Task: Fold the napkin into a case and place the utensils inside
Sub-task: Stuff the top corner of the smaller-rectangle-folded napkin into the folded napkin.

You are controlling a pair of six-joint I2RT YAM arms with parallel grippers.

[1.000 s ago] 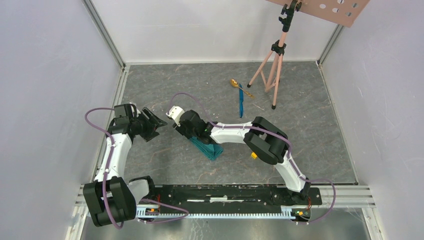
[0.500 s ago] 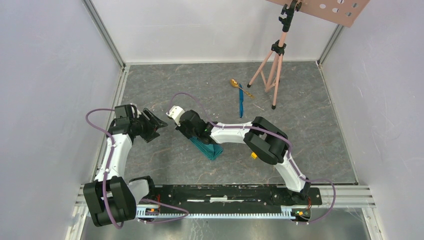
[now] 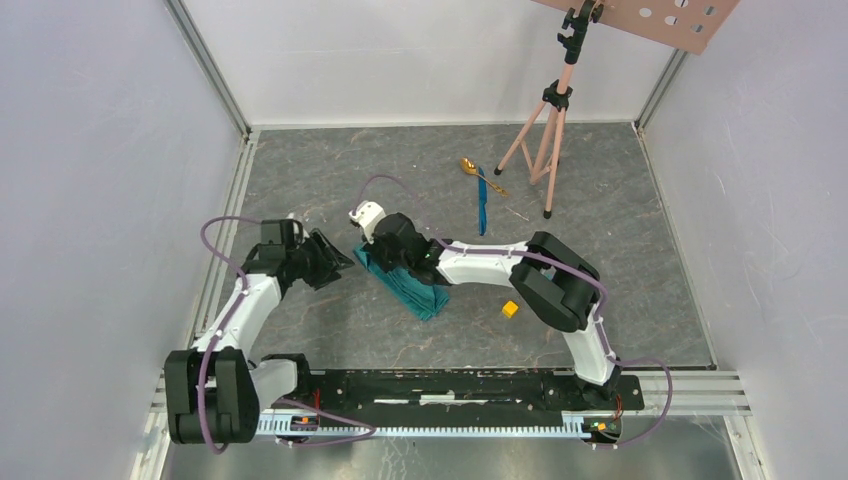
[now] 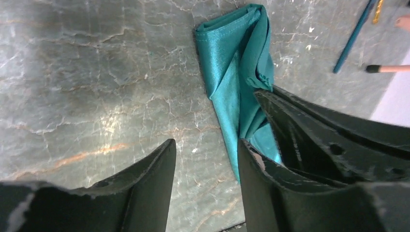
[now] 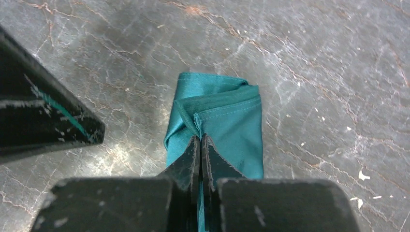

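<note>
The teal napkin [image 3: 418, 291] lies mid-table as a narrow, long folded strip [image 4: 235, 63]. My right gripper [image 3: 385, 262] is over its far left end, jaws shut on a raised hem of the cloth [image 5: 200, 140]. My left gripper [image 3: 340, 262] stands open just left of that end, with bare table between its fingers [image 4: 205, 145]; its right finger is at the cloth's edge. The gold spoon [image 3: 467, 166] and the blue knife [image 3: 482, 205] lie crossed farther back, apart from both grippers.
A small yellow cube [image 3: 510, 309] sits on the table right of the napkin, beside the right arm's elbow. A pink tripod [image 3: 545, 130] stands at the back right, just beyond the utensils. White walls enclose the table.
The right gripper has shut on the napkin's hem and shifted slightly back and right. The left arm has swung right toward the cloth, its jaws a little narrower. The yellow cube now shows fully.
</note>
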